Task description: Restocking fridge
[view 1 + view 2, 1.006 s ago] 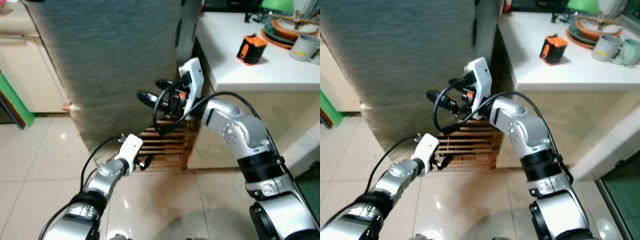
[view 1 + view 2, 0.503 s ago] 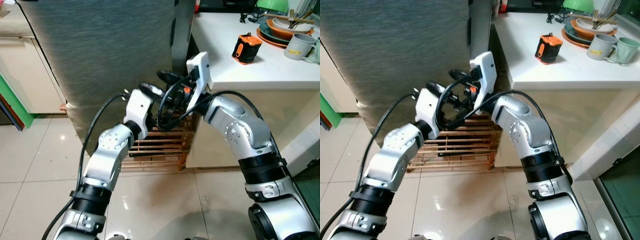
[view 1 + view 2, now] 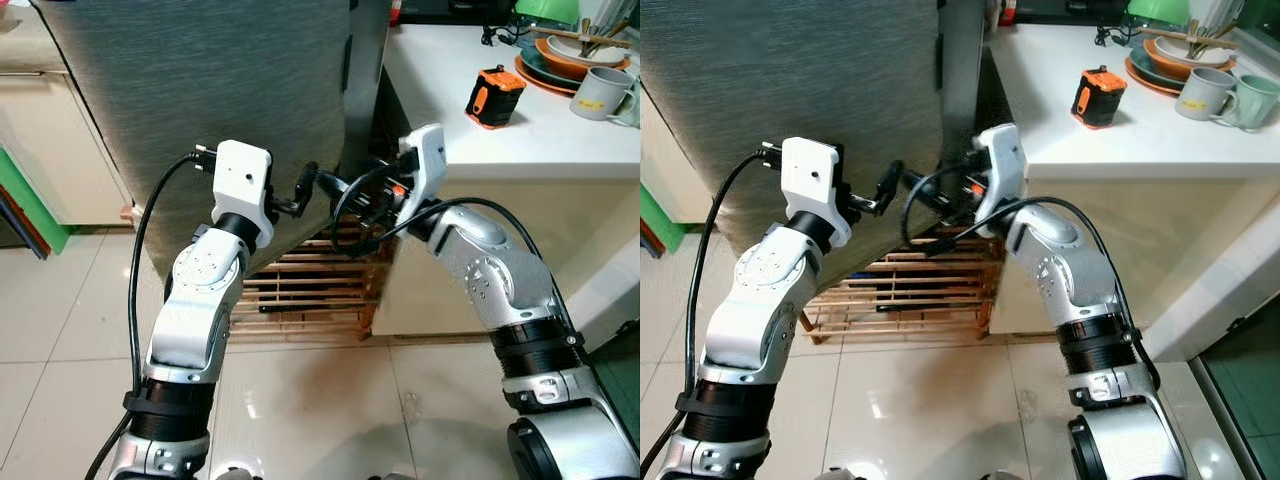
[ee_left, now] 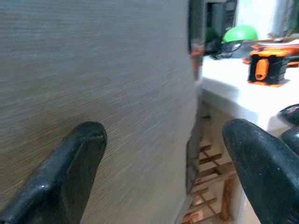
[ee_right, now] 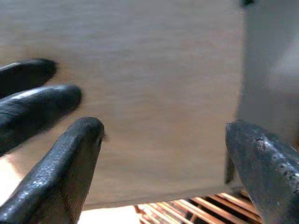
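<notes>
The grey fridge (image 3: 220, 90) stands closed at the upper left, its right edge just beside a white counter (image 3: 520, 130). Both silver arms are raised in front of its lower door, elbows bent, forearms angled inward so the two wrists face each other near the fridge's right edge. The left gripper (image 3: 305, 190) reaches rightward from its white wrist block, fingers spread apart with the fridge door's edge seen between them in the left wrist view. The right gripper (image 3: 345, 190) reaches leftward toward it, fingers also spread wide, facing the door. The two grippers' tips are close together. Below them, a wooden slatted rack (image 3: 310, 290) sits on the tiled floor (image 3: 60, 320). On the counter lie an orange-and-black tape measure (image 3: 495, 95), stacked plates (image 3: 560, 55) and a mug (image 3: 600, 92).
</notes>
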